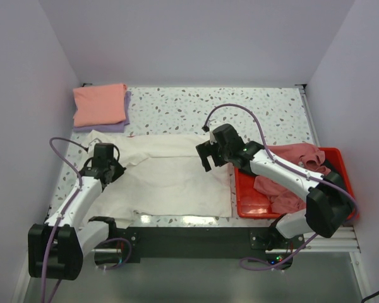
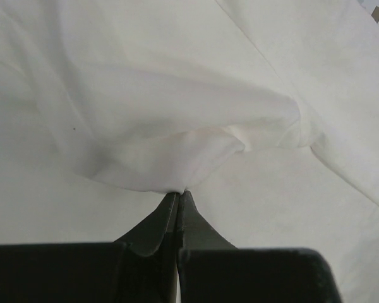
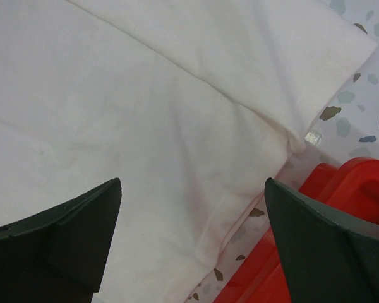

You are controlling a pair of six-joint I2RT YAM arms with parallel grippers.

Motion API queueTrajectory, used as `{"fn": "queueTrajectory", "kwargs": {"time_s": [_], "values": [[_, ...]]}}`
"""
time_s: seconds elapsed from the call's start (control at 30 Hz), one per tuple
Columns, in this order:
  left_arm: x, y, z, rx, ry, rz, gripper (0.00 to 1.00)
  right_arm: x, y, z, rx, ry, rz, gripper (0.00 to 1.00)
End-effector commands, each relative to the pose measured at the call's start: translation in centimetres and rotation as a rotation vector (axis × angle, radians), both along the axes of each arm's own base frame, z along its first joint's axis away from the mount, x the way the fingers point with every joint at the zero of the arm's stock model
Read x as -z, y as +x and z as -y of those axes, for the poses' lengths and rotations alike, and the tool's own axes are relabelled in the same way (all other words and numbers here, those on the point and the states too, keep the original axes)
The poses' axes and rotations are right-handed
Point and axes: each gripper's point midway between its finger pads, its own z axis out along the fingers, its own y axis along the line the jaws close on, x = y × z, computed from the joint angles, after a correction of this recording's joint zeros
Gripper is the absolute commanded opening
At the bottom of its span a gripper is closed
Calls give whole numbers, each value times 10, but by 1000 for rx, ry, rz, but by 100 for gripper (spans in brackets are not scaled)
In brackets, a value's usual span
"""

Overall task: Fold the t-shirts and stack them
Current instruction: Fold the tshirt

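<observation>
Your left end effector [image 2: 179,194] clamps only a thin pinch of the cream t-shirt [image 1: 170,183] spread on the tabletop [image 1: 189,107]; pull and it may slip. Your right end effector [image 3: 192,183], wide apart, could snag the red tray [image 3: 354,189].

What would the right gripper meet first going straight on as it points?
Probably the cream-white t-shirt, near its edge by the red tray; the open right gripper points down at it, height unclear.
</observation>
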Motion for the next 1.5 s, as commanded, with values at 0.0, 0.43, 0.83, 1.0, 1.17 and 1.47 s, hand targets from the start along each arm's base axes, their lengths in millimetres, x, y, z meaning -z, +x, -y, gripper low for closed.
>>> {"fn": "queueTrajectory", "kwargs": {"time_s": [0.0, 0.43, 0.83, 1.0, 1.17, 1.47], "values": [[-14, 3, 15, 37, -66, 24, 0, -1, 3, 0, 7, 4, 13, 99], [-16, -33, 37, 111, -162, -56, 0, 4, 1, 0, 3, -5, -8, 99], [-10, -36, 52, 132, -233, -47, 0, 1, -1, 0, -3, 9, -9, 99], [-5, -38, 55, 143, -243, -53, 0, 0, -2, -1, -8, 14, -12, 99], [-7, -42, 55, 168, -230, -67, 38, -1, -2, -1, -6, 16, -6, 99], [-63, -24, 58, 264, -193, 90, 100, -9, 0, -3, -4, 33, 5, 99]]}}
